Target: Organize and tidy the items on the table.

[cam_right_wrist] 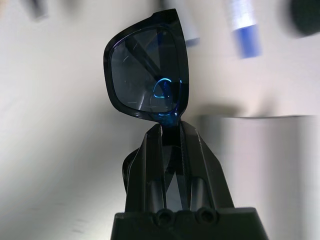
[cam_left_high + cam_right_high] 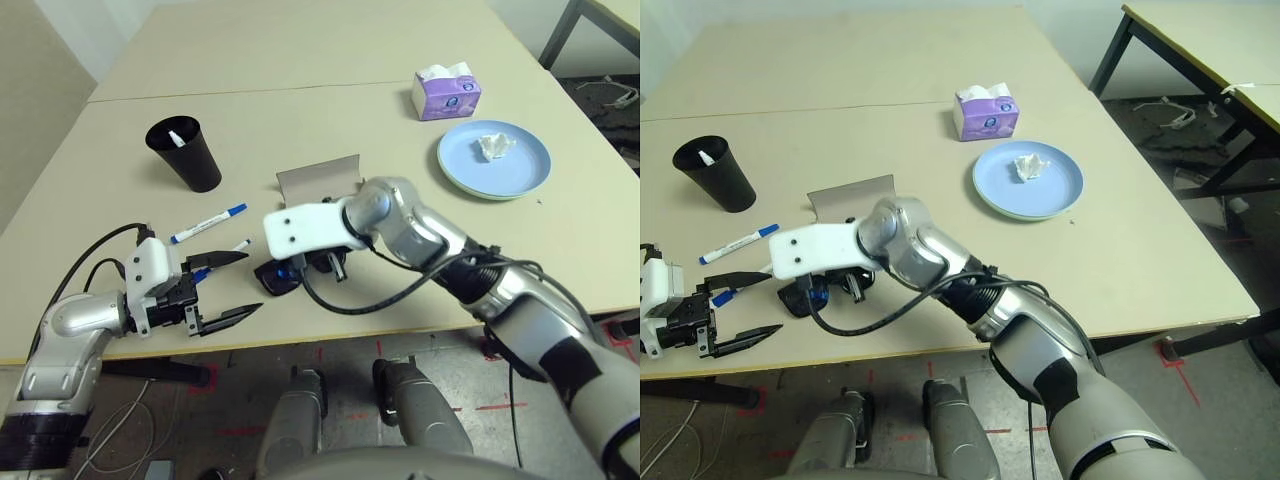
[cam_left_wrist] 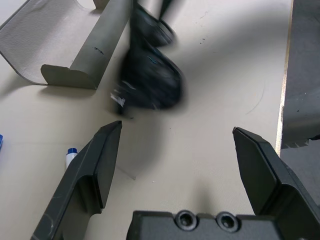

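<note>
On the pale surface (image 2: pixel 300 120), the right pincer (image 1: pixel 171 132) grips the sunglasses (image 1: pixel 147 75); it should carry them level to the open grey case (image 2: pixel 318 180). The left pincer (image 2: pixel 225 285) gapes wide, empty.

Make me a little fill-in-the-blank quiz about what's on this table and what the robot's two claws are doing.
1. The right gripper is shut on the black ____.
2. The crumpled tissue lies on the light-blue ____.
3. The left gripper has its fingers ____ and holds nothing.
4. A white marker stands inside the black ____.

Missing words: sunglasses; plate; open; cup
</note>
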You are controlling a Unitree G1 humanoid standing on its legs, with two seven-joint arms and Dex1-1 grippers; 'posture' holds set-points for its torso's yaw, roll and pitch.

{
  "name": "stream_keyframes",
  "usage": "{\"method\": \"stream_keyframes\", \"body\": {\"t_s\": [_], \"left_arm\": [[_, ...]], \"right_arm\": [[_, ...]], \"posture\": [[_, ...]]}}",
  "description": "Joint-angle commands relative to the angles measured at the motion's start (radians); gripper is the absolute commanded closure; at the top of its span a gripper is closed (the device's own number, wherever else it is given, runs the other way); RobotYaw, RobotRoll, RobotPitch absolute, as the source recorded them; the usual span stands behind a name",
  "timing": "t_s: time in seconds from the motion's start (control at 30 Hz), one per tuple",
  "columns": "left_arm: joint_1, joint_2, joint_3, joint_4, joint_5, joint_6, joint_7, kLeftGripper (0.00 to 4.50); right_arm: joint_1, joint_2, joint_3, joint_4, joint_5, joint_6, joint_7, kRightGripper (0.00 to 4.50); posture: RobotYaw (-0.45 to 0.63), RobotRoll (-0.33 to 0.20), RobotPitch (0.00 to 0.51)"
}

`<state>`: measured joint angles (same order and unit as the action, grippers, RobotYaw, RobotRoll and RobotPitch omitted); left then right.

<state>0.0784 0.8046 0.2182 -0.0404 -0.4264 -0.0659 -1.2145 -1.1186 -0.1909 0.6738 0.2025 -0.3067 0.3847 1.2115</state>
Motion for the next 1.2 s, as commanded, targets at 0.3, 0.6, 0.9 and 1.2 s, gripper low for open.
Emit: {"method": "stream_keyframes", "body": {"t_s": [0.3, 0.6, 0.9, 1.2], "left_arm": [[-0.023, -0.050, 0.056, -0.028, -0.058, 0.138, 0.161, 0.00], [0.002, -0.089, 0.090, -0.083, -0.079, 0.211, 0.263, 0.00], [0.020, -0.091, 0.091, -0.110, -0.102, 0.220, 0.264, 0.00], [0.004, -0.080, 0.083, -0.097, -0.099, 0.214, 0.253, 0.00]], "right_arm": [[-0.103, 0.033, -0.072, 0.318, -0.014, -0.192, -0.134, 4.30], [-0.158, 0.068, -0.083, 0.575, -0.060, -0.361, -0.278, 4.30], [-0.159, 0.052, -0.075, 0.685, -0.111, -0.427, -0.303, 4.30], [-0.119, 0.037, -0.078, 0.637, -0.102, -0.397, -0.205, 4.30]], "posture": [[-0.08, 0.000, 0.187], [-0.07, 0.000, 0.190], [-0.07, 0.000, 0.188], [-0.08, 0.000, 0.187]]}}
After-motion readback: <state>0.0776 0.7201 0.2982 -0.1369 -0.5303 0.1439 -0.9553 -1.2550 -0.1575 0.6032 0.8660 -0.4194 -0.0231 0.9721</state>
